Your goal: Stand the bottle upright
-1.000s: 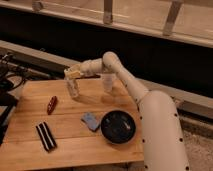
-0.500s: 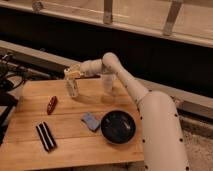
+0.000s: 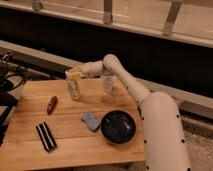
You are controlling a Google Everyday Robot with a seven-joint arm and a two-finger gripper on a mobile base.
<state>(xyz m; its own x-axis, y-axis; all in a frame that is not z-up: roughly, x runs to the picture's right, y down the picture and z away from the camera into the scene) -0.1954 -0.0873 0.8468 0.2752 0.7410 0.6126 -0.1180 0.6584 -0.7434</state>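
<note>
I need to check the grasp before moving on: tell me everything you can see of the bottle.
The bottle is small, slim and roughly cylindrical, of translucent whitish plastic by its look. It stands about upright at the far left part of the wooden table, its base at or just above the boards. The claw sits over its top end. The dark-red oblong object lies apart, nearer the left edge.

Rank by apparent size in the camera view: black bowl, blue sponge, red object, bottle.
1. Black bowl.
2. Bottle, under the gripper.
3. Blue sponge.
4. Red object.
</note>
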